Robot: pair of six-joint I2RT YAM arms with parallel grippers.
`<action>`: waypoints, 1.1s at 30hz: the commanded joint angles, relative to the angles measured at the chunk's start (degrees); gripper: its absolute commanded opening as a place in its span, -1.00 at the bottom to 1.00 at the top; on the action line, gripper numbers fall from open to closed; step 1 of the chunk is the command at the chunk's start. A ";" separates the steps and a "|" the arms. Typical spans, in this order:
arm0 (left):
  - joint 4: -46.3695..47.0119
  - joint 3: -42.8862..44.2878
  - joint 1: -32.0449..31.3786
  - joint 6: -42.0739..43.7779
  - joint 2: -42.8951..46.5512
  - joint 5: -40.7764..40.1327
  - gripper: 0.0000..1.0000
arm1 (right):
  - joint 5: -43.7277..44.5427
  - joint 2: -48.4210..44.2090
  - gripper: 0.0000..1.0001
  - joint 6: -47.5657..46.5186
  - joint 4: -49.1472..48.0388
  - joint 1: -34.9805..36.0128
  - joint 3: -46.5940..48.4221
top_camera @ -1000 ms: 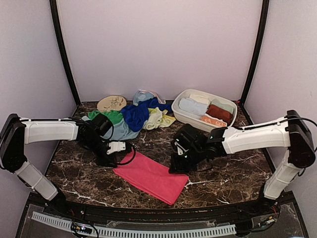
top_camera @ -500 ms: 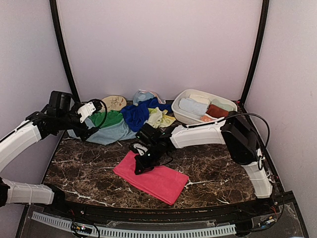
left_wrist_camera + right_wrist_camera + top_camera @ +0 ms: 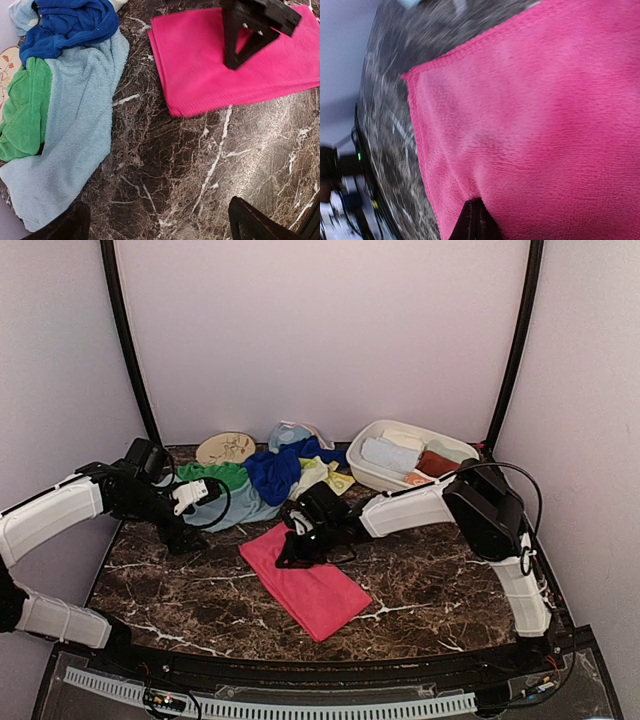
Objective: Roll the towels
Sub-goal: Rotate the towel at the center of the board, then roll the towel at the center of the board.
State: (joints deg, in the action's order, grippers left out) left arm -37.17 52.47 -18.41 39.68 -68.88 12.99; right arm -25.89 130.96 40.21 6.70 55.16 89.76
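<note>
A fuzzy pink towel lies folded flat, an oblong near the centre of the dark, white-veined marble bench. The right gripper, jaws clenched, presses on the towel's far-left end. Left of it hangs the left gripper, jaws released. Farther back, crumpled terry towels are heaped: pale blue, green and royal blue. At far right, a white oval basin holds rolled towels.

Enclosing a dark, white-veined marble surface with pale lilac walls, meeting at black corner posts.

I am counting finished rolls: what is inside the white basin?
In the white basin lie rolled towels: a pale blue towel, a rust-brown towel, a whitish towel. Whatever lies beneath them is covered.
</note>
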 commanded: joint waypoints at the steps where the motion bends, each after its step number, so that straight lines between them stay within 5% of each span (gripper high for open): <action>1: -3.18 1.33 0.29 -0.14 -1.36 3.01 0.98 | 21.46 -4.78 -0.98 17.63 -10.47 -5.12 -13.50; 4: -3.06 1.59 0.16 -0.11 -1.95 3.00 0.98 | 26.31 -8.37 -1.00 27.72 -18.93 -6.01 -20.31; 13: -2.45 2.02 0.18 0.90 -2.20 3.29 0.98 | 32.81 -8.41 -1.00 38.71 -23.88 -6.20 -21.63; 20: -4.17 3.79 -3.39 1.33 -3.62 4.33 0.98 | 29.25 -10.72 -0.86 33.79 -19.91 -5.77 -17.29; 27: -3.06 2.34 -17.67 2.80 -5.51 3.23 0.98 | 27.46 -22.25 -0.23 17.73 -11.47 -7.64 -19.64; 33: -3.36 8.22 -29.31 2.67 -15.07 3.29 0.98 | 41.35 -38.15 0.60 0.38 3.32 -8.70 -22.69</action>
State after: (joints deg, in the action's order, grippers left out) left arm -39.40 56.64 -42.37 41.63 -78.98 15.70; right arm 5.50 103.00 54.48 0.32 47.66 69.30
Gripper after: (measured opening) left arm 0.989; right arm 0.669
